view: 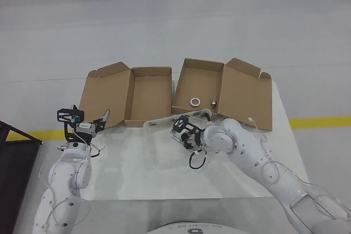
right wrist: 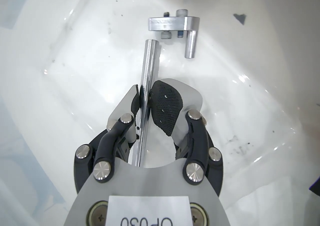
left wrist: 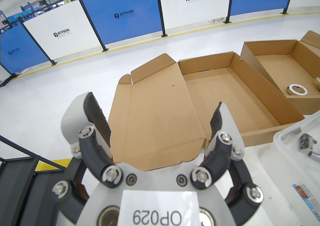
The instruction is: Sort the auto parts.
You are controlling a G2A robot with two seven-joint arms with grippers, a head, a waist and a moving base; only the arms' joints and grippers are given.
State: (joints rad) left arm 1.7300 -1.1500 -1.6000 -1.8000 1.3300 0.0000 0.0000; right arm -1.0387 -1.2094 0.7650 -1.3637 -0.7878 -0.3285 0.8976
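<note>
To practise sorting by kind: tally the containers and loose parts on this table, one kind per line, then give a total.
Cardboard boxes: 2
Clear plastic tray: 1
Metal rod: 1
Metal bracket: 1
Metal ring: 1
Small brass-coloured part: 1
Total: 7

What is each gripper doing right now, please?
Left gripper: open, holding nothing.
Right gripper: closed on a metal rod.

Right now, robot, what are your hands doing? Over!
Right gripper shut on metal rod, in the clear tub. Left gripper open, empty. Bracket lies close by the rod's tip.
</note>
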